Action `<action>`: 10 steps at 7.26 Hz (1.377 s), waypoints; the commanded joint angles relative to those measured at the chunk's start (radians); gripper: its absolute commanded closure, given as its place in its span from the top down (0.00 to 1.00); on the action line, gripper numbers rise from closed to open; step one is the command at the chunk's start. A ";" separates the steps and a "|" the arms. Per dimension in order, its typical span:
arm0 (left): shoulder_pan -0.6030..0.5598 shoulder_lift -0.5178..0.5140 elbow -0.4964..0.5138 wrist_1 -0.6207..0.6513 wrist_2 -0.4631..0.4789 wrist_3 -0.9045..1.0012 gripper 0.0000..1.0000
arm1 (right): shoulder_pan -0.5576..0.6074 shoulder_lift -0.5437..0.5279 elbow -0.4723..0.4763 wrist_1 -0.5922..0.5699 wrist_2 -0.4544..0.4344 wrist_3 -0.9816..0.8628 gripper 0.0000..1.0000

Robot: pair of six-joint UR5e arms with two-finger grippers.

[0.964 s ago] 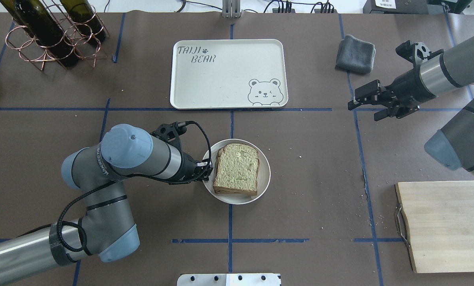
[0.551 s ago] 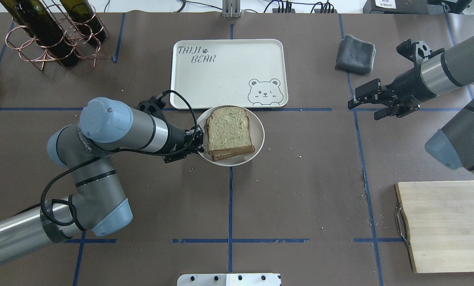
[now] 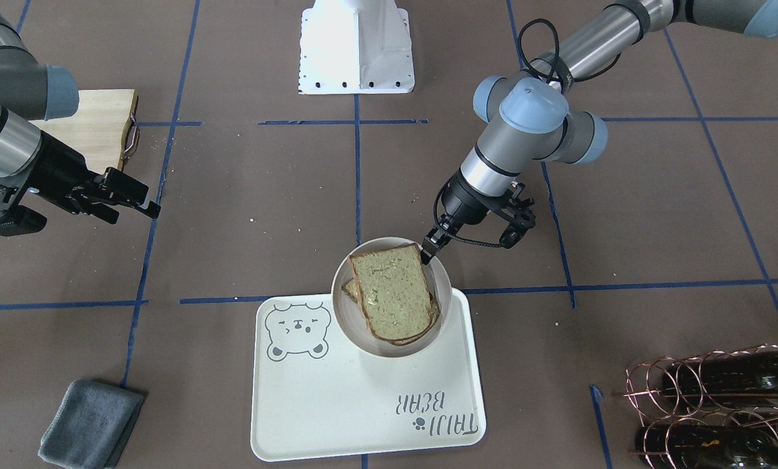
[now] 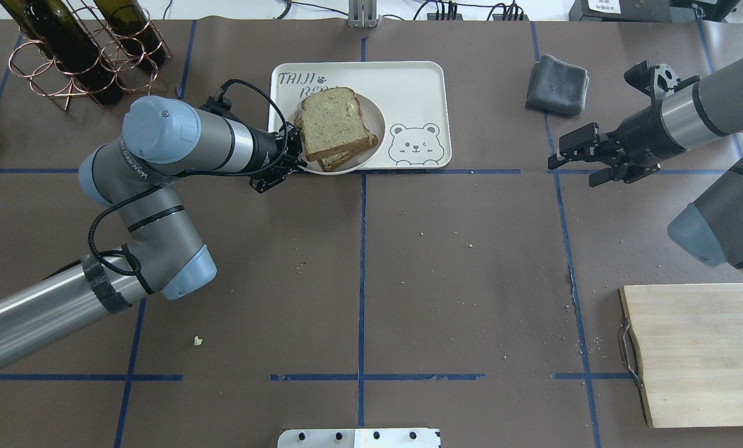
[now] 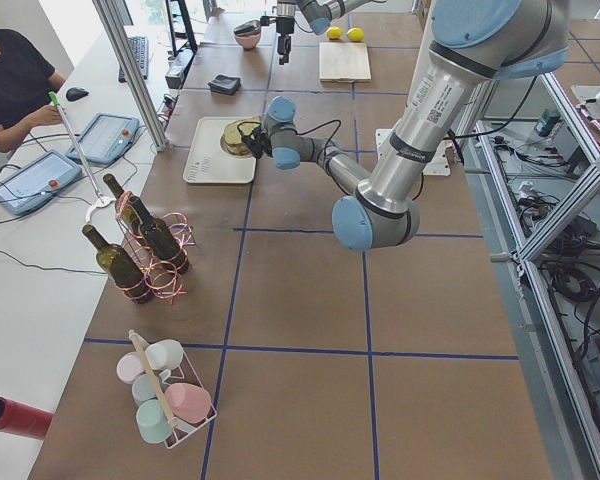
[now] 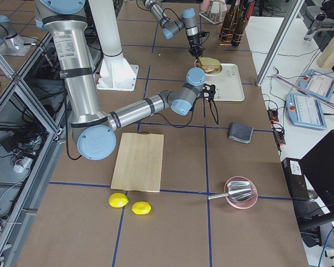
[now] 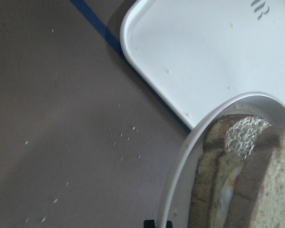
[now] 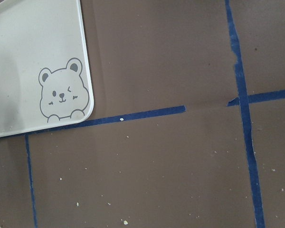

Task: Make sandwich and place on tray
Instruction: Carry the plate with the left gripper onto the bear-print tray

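Overhead view: left arm is bending at the elbow, forearm nearly level, wrist pointing toward the table's middle. Left gripper (image 4: 292,154) is pinching the near-left rim of the plate (image 4: 376,132), fingers closed on its edge.

Plate is round, white, smooth and shallow, and it is hanging over the near-left part of the tray (image 4: 409,87), its rim overlapping the tray's near edge. Whether it is touching the tray cannot be told.

Sandwich (image 4: 333,124) is sitting in the plate: two squarish slices, pale and speckled with dark brown crusts, the upper one skewed so that a corner of the lower one is showing. In the left wrist view a glistening pale layer (image 7: 241,138) is showing between the slices.

Tray is a cream rounded rectangle with a raised rim, a grey bear face at one near corner and lettering partly hidden by the plate.

Right arm is hanging over the table's right side, well apart from the tray. Right gripper (image 4: 572,171) is pointing toward the centre with its fingers spread, holding nothing.

Folded grey cloth (image 4: 557,76) is lying beyond it; a pale wooden board (image 4: 701,354) with a metal handle is lying nearer the robot.
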State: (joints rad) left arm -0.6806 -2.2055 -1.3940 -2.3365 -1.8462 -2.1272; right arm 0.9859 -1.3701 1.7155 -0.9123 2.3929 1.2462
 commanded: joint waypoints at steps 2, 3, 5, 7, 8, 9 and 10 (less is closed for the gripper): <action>-0.007 -0.207 0.264 -0.018 0.045 0.006 0.00 | -0.006 -0.010 -0.004 0.003 -0.020 -0.001 1.00; 0.006 -0.224 0.291 -0.018 0.051 0.007 0.00 | -0.006 -0.010 -0.001 0.003 -0.020 -0.001 1.00; 0.006 -0.238 0.338 -0.021 0.053 0.039 0.00 | -0.006 -0.017 -0.001 0.003 -0.020 -0.001 1.00; 0.007 -0.240 0.381 -0.061 0.065 0.041 0.00 | -0.003 -0.018 0.003 0.004 -0.020 0.001 1.00; 0.009 -0.240 0.382 -0.063 0.065 0.041 0.00 | -0.006 -0.017 0.003 0.004 -0.020 0.001 1.00; 0.012 -0.240 0.383 -0.063 0.065 0.043 0.10 | -0.006 -0.018 0.003 0.004 -0.020 0.001 1.00; 0.012 -0.241 0.383 -0.064 0.065 0.067 0.32 | -0.006 -0.018 0.003 0.003 -0.020 0.001 1.00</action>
State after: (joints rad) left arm -0.6700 -2.4456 -1.0127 -2.3983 -1.7812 -2.0792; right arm 0.9808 -1.3878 1.7180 -0.9084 2.3731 1.2471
